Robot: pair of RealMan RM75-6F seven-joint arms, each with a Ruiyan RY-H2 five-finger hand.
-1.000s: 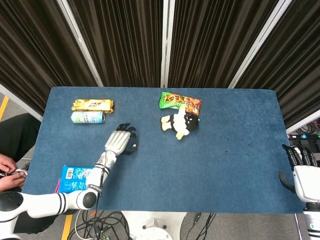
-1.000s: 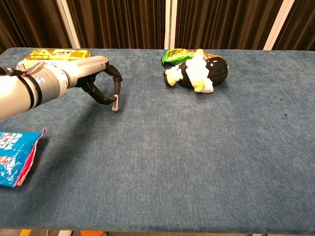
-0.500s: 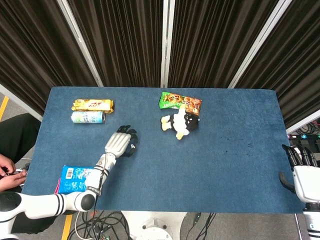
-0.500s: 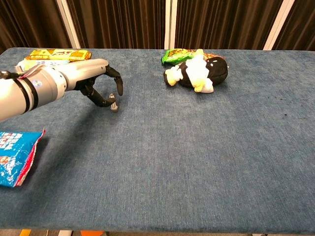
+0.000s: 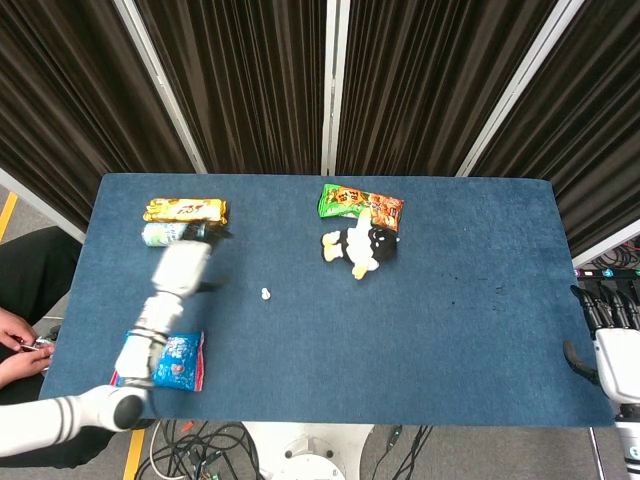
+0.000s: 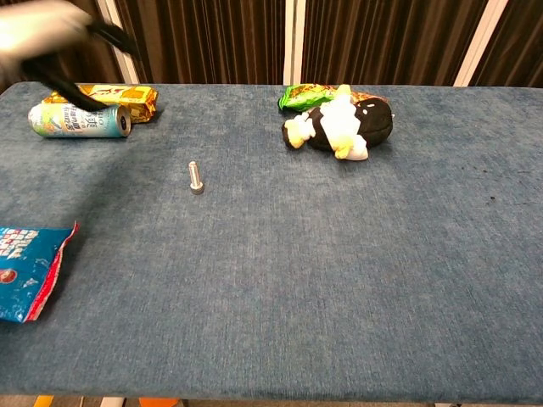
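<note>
Metal bolt (image 6: 196, 177) (shiny); matt cloth (image 6: 339, 271)

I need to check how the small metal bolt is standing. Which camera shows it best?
The chest view: the bolt stands upright on the table, its shape clear. The head view shows it only as a pale speck.

A big blue tabletop (image 5: 440, 340) fills the middle of the room. Behind it hang dark curtains (image 5: 240, 90) with white poles (image 5: 333, 85) between them. The floor (image 5: 20, 215) is grey with a yellow line (image 5: 6, 215). Cables (image 5: 215, 450) lie under the near edge.
</note>
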